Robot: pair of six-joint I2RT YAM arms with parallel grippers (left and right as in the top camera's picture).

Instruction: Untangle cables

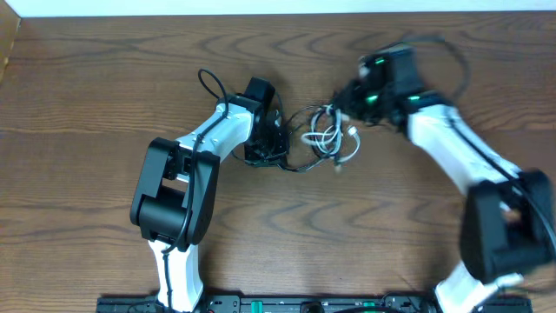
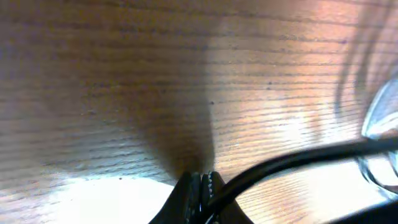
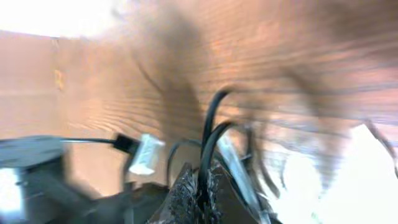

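A white cord (image 1: pixel 328 137) lies coiled at the table's middle, tangled with a thin black cord (image 1: pixel 300 165) that loops round it. My left gripper (image 1: pixel 269 149) sits just left of the bundle, shut on the black cord (image 2: pixel 292 163), which runs right from its fingertips (image 2: pixel 202 180). My right gripper (image 1: pixel 343 109) is at the bundle's upper right, blurred. In the right wrist view its fingers (image 3: pixel 202 180) are shut on a loop of the black cord (image 3: pixel 208 134), with a white plug (image 3: pixel 146 154) and the white cord (image 3: pixel 233 162) beside them.
The wooden table (image 1: pixel 104 87) carries only the bundle and both arms. A thicker black robot wire (image 1: pixel 208 85) loops above the left arm. The left arm's base (image 1: pixel 215 303) stands at the front left, the right arm's (image 1: pixel 508 226) at the front right.
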